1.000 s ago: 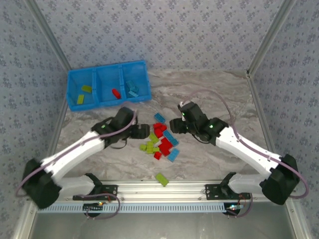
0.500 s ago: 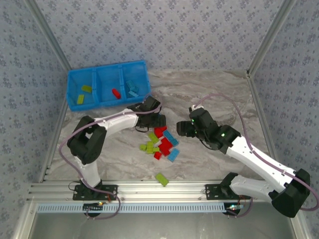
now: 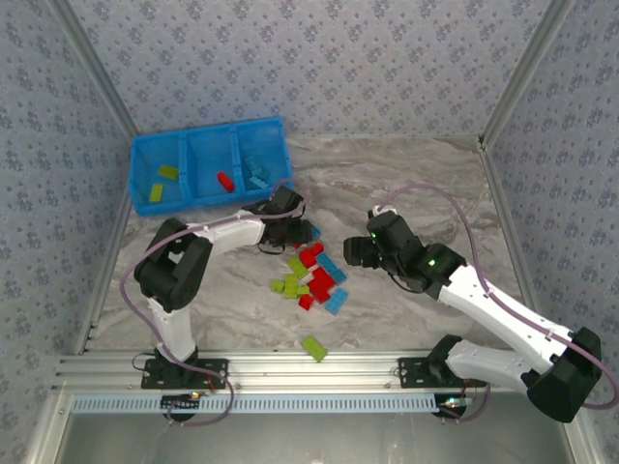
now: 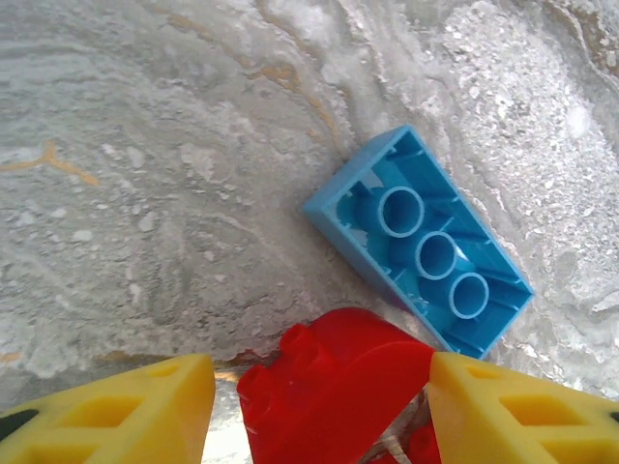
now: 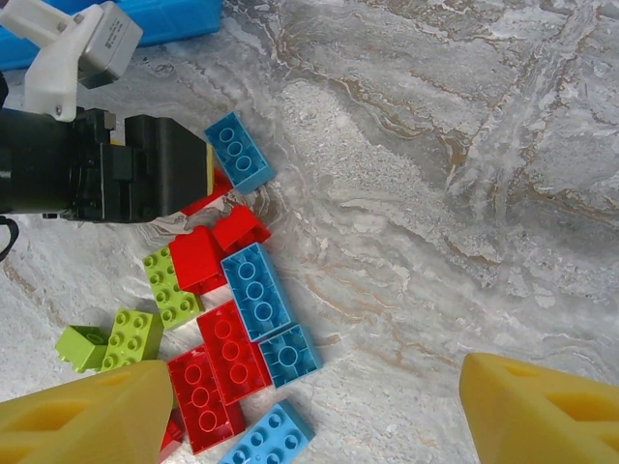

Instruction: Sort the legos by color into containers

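Marble-patterned table (image 3: pixel 416 184), with a bright blue bin (image 3: pixel 208 132) at its far left, split by thin walls into three side-by-side containers. The left compartment holds two lime green bricks (image 3: pixel 169 172), the middle one a red brick (image 3: pixel 224 181), and the right one light blue bricks (image 3: pixel 255 174). The unsorted legos (image 3: pixel 311 275), red, light blue and lime green, lie in a loose cluster at mid-table between the two grippers. A lone lime green brick (image 3: pixel 312 347) lies apart, near the front rail. The left gripper (image 4: pixel 321 411) is at the far edge of the cluster, jaws partly open and astride a red brick (image 4: pixel 334 382). One yellow pad (image 4: pixel 522 411) touches that brick and the other stands just off it; whether the brick is clamped cannot be told. An upturned light blue brick (image 4: pixel 418 253), its hollow underside showing three tubes, rests on the table just beyond the red one. The right gripper (image 5: pixel 309 416) hangs beside the cluster, jaws wide apart and holding nothing
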`<state>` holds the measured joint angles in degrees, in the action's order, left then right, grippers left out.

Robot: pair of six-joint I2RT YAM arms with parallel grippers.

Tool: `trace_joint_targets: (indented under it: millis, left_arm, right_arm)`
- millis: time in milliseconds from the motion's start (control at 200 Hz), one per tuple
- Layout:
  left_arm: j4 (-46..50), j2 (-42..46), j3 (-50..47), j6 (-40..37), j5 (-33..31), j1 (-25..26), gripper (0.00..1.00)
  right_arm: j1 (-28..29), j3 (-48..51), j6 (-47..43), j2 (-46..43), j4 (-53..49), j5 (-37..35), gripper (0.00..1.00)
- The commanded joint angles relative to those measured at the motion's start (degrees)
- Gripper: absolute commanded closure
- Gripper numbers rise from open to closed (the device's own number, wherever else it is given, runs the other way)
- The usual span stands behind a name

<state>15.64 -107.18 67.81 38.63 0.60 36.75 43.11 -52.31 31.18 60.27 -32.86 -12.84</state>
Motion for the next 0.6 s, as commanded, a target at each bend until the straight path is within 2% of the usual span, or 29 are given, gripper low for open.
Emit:
trace_joint_targets:
  millis: [0,100,290,350,600]
  left_arm:
    - [5.6,1.6,-4.5,-0.7,-4.5,-0.7,0.42]
    - [1.5,4.5,-7.8,-3.5,-2.4,-0.6,0.42]
    - [0.4,2.2,-6.4,-10.4,-0.6,-0.6,0.22]
    - [-0.3,1.6,-6.1,-11.6,-0.4,-0.5,0.20]
    - [5.0,0.0,-3.2,-9.6,-3.0,-0.5,0.40]
  right_arm:
    - [-0.2,0.1,1.5,-0.2,-0.7,-1.3,0.19]
    - [-0.1,0.1,1.9,0.2,-0.5,-1.3,0.19]
    - [-0.1,-0.8,1.8,1.1,-0.5,-1.2,0.19]
    - [0.0,-1.0,1.7,1.3,-0.6,-1.2,0.19]
    - [0.1,-1.3,1.8,1.4,-1.3,-1.6,0.19]
